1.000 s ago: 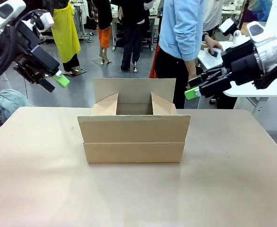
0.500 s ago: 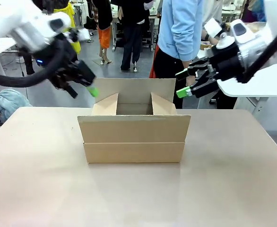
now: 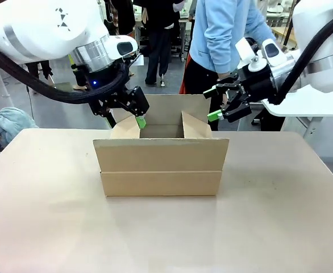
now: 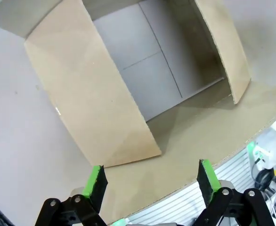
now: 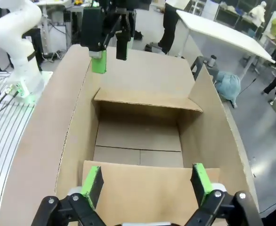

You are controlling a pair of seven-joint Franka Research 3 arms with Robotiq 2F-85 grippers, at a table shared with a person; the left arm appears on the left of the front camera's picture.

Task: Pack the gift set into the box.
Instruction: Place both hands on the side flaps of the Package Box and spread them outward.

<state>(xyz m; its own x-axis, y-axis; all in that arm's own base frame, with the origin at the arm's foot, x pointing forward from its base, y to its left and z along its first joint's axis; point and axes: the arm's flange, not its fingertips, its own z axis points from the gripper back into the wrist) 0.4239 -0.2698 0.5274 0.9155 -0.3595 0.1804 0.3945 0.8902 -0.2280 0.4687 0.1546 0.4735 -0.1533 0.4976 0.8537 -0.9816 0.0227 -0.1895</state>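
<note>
Both arms swung in over the box; left gripper and right gripper gape empty above its end flaps, probably light, bendy cardboard, best pinched at edges

Left arm: bulky glossy white shell with a small black geometric mark, brushed silver wrist ring, blue status light and thick black cable. Right arm: same white shell, with a silver band and black hose. Left gripper and right gripper: black linkage fingers, silver pivot screws, bright green pads.
</note>
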